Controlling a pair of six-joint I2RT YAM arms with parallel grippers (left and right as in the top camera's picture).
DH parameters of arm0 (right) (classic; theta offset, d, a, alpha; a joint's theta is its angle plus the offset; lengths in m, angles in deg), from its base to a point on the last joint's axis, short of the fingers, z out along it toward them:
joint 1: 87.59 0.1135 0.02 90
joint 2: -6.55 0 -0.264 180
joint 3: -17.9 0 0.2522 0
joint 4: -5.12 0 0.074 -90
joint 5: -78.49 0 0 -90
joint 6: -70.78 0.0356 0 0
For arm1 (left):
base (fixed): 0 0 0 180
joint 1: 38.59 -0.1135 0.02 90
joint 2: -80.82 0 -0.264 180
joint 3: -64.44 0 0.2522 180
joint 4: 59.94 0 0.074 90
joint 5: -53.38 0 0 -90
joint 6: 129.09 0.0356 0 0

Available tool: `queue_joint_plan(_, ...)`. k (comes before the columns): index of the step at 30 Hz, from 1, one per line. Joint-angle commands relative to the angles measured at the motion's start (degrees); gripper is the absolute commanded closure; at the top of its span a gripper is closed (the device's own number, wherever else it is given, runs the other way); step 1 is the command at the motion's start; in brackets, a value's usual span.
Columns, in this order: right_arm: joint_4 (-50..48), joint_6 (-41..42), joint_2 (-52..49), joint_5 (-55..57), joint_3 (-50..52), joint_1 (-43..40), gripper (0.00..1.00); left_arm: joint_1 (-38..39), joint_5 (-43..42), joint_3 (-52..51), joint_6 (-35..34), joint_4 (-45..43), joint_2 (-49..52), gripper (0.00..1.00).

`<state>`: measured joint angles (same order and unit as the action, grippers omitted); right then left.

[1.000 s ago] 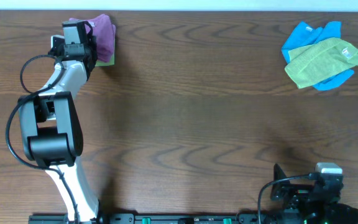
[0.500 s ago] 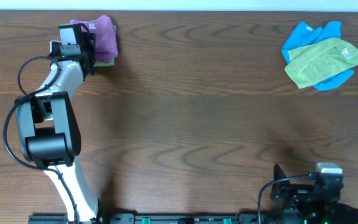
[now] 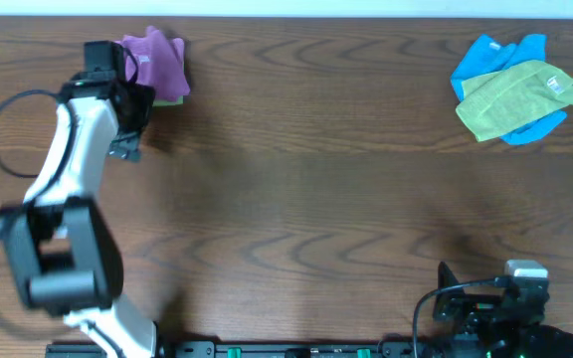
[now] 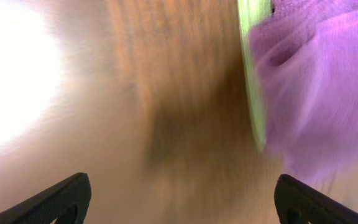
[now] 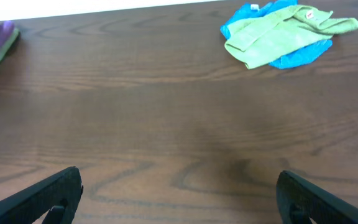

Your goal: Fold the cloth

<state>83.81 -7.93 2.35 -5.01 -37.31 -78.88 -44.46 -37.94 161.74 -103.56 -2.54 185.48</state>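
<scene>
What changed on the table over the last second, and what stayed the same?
The left gripper swung back toward the robot off the purple cloth, uncovering its left part; it is now open and empty. Whether it had been holding the cloth cannot be told. The purple cloth stayed on the lime-green cloth; the green-and-blue pile and the right gripper did not move.

one purple cloth [image 3: 159, 62], two green [image 3: 520, 97] [image 3: 171, 99], one blue [image 3: 490, 52]

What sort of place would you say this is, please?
Probably a robotics lab bench: a left arm and a right arm stand at one edge of a wood-grain table, and only cloths lie on it, among them a purple cloth and a green cloth.
</scene>
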Motion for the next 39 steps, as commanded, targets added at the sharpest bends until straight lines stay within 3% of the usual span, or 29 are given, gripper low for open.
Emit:
queue_joint_plan(1,0.02,-0.63,0.17,0.61,0.13,-0.50,0.01,1.77,2.25,0.94,13.25,5.05,-8.83,0.05)
queue_joint_plan(6,0.02,-0.63,0.20,0.61,0.11,-0.50,0.01,3.76,13.03,0.66,16.96,7.80,-19.61,0.05)
queue_joint_plan(11,0.02,-0.63,0.17,0.61,0.11,-0.50,0.01,3.76,16.13,0.11,22.49,6.86,-26.47,0.05)
queue_joint_plan(18,0.02,-0.63,0.17,0.61,0.11,-0.50,0.01,4.66,16.50,-1.20,21.44,0.28,-24.57,0.05)
queue_joint_plan(22,0.02,-0.63,0.17,0.63,0.11,-0.50,0.01,7.23,16.22,-1.22,14.71,-10.40,-17.33,0.05)
queue_joint_plan(28,0.02,-0.63,0.17,0.61,0.11,-0.50,0.01,9.90,13.05,-1.22,11.26,-23.37,-10.38,0.05)
queue_joint_plan(32,0.02,-0.63,0.17,0.61,0.11,-0.50,0.01,9.94,16.00,-1.22,0.83,-25.57,-7.52,0.05)
queue_joint_plan(36,0.02,-0.63,0.17,0.61,0.11,-0.50,0.01,9.03,18.12,-1.22,-18.16,-26.01,-3.74,0.05)
queue_joint_plan(38,0.02,-0.63,0.20,0.61,0.11,-0.50,0.01,8.28,16.68,-1.20,-20.28,-26.10,-2.16,0.05)
queue_joint_plan(39,0.02,-0.63,0.17,0.61,0.11,-0.50,0.01,7.56,14.71,-1.18,-17.97,-26.23,-1.55,0.05)
